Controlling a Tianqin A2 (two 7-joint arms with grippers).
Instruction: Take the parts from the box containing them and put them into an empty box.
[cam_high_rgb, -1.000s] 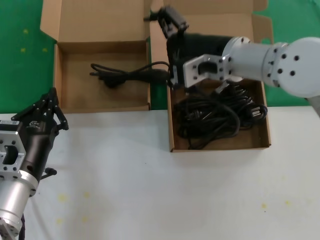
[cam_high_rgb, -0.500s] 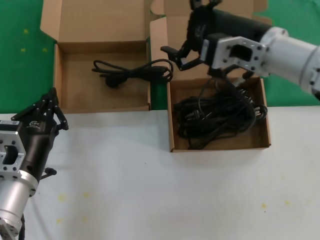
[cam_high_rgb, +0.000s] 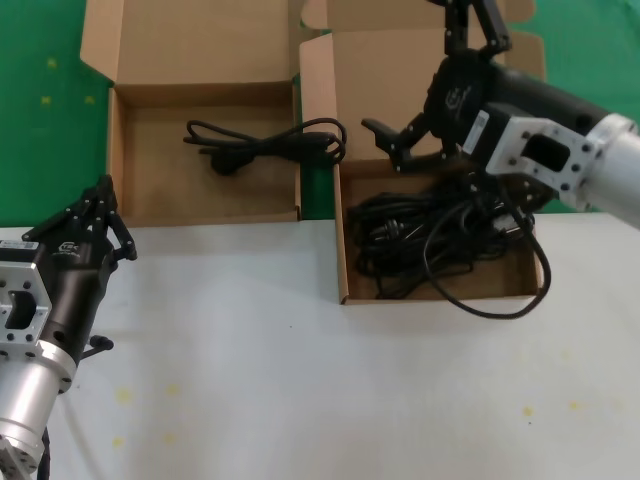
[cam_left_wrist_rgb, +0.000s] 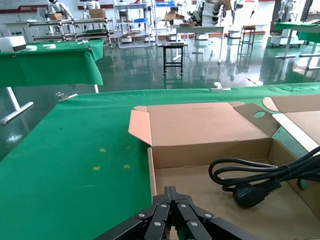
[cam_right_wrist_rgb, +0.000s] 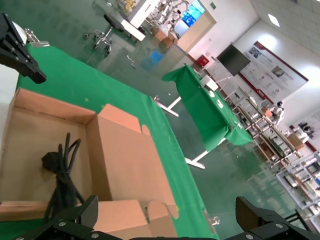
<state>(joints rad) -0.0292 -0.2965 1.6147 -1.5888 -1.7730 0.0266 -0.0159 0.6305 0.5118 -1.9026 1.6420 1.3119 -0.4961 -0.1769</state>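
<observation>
Spread wide and empty, the right gripper (cam_high_rgb: 440, 95) fingers are now carried back over the cord pile (cam_high_rgb: 440, 235) in the holed-lid box (cam_high_rgb: 345, 270); one delivered cord (cam_high_rgb: 262, 145) lies in the left box (cam_high_rgb: 120, 160). The left gripper (cam_high_rgb: 95, 215) stays closed, parked over the counter (cam_high_rgb: 320, 380).

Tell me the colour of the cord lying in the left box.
Black; the cord shows best in the head view.

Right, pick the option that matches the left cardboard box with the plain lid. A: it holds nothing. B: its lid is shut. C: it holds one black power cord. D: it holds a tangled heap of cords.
C: a single bundled black power cord lies in the plain-lidded brown cardboard box, lid open; the heap is in the other box.
</observation>
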